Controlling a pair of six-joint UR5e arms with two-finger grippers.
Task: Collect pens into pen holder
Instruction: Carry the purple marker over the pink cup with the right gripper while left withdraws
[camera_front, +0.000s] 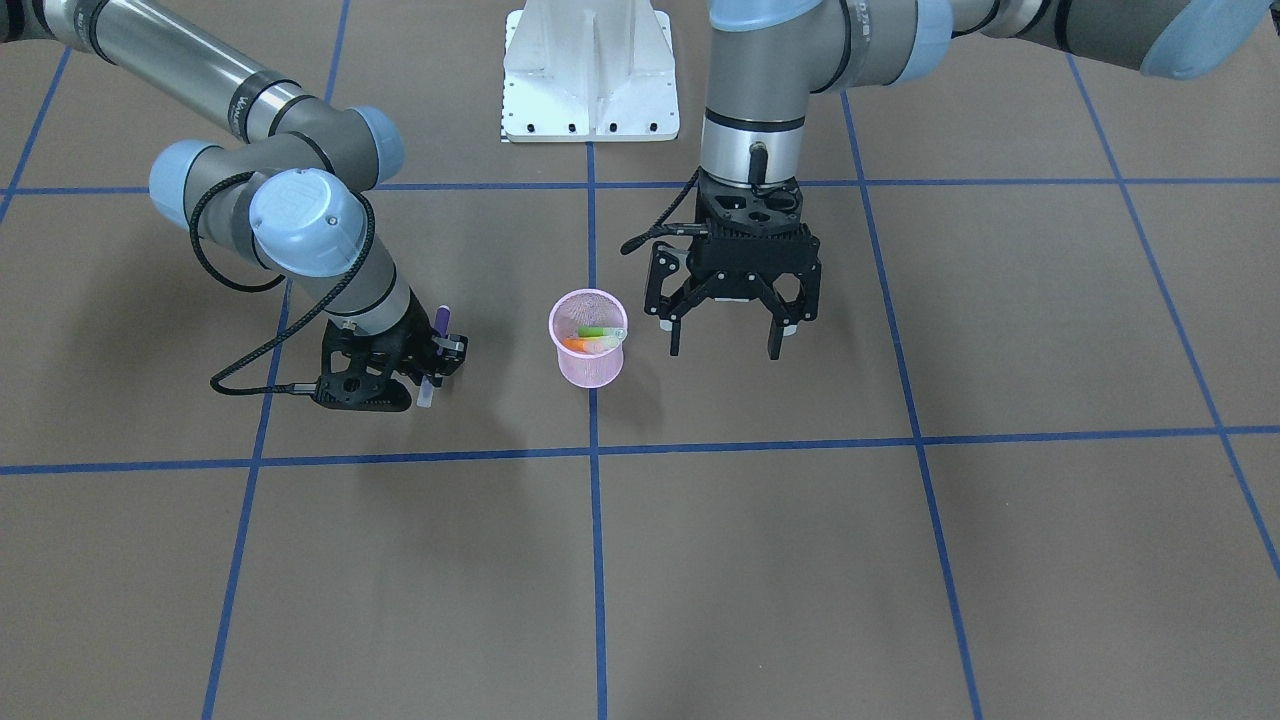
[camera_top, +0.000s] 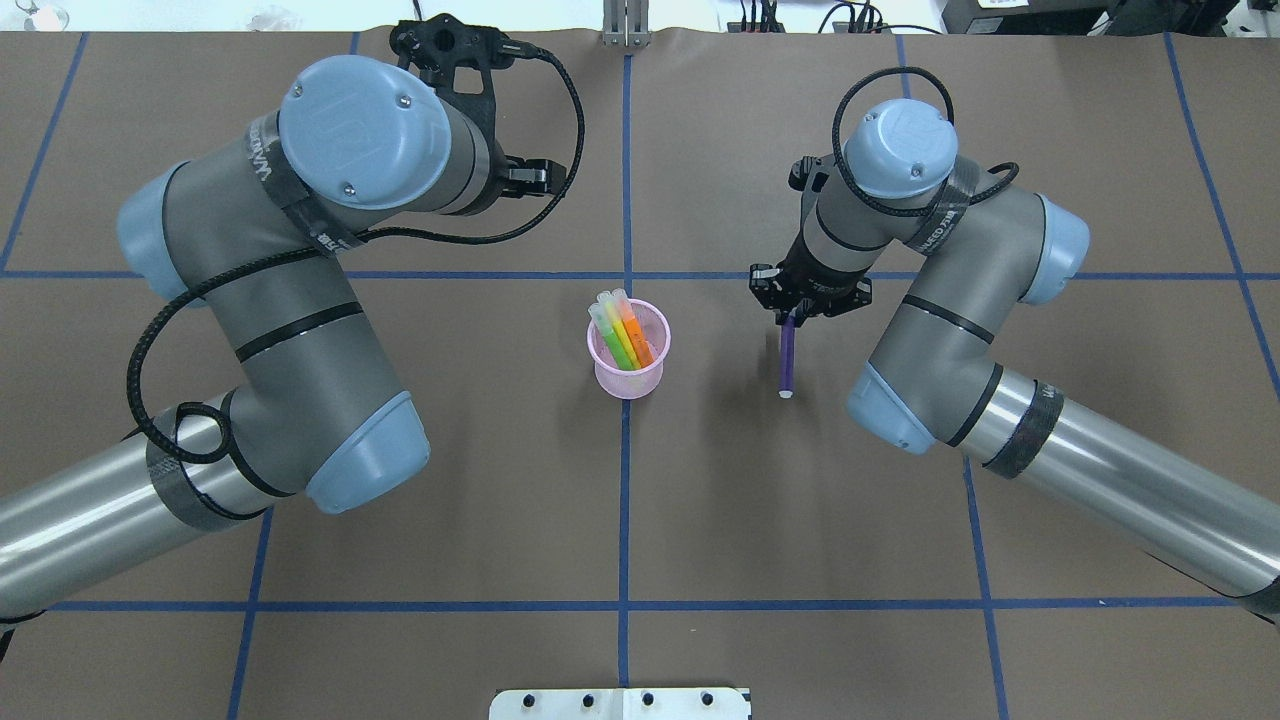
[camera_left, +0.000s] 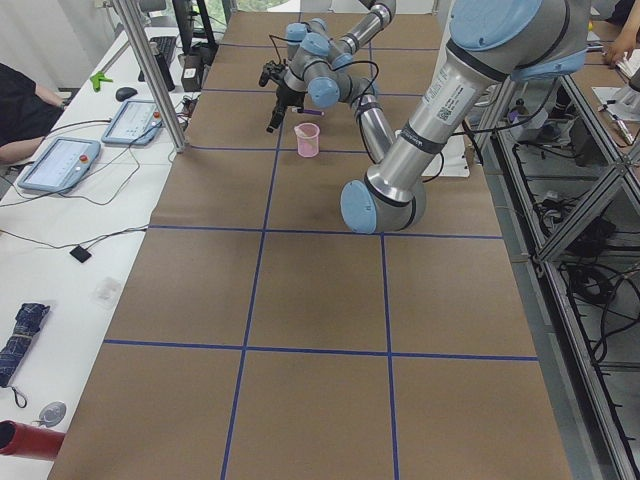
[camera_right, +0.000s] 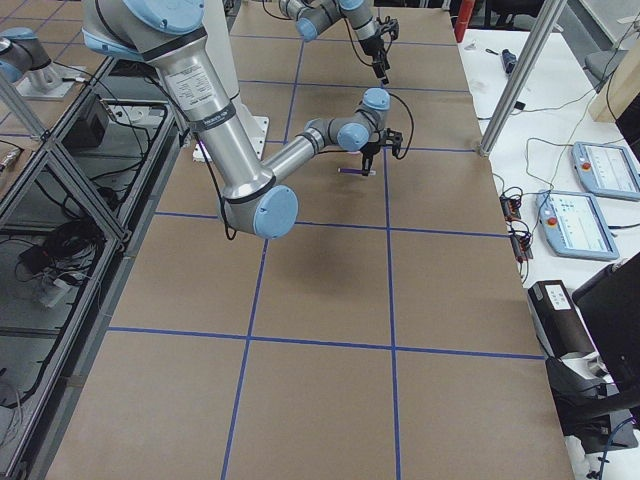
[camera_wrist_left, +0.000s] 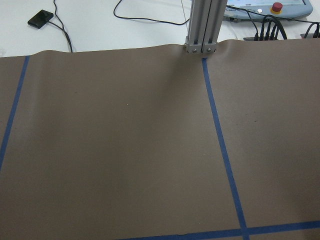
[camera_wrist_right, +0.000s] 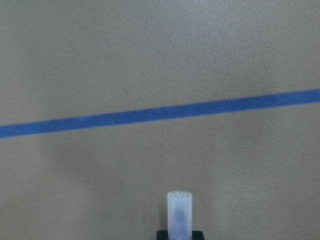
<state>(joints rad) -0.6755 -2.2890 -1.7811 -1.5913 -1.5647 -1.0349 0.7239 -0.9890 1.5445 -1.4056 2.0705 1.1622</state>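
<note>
right hand (camera_front: 441, 352) clenched on purple pen (camera_top: 786, 358) mid-barrel, held level, clear cap towards the front camera, near the pink mesh pen holder (camera_top: 628, 372). green, orange, yellow pens (camera_top: 625, 338) stand inside it. pen likely light, stiff, slick, so it may pivot. farther off, left hand (camera_front: 724, 345) released, empty. can't tell if the cap touches the bench.

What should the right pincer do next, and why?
Probably carry the right pincer sideways to above the pen holder: it grips the purple pen off to one side, while three pens already stand in the holder.
</note>
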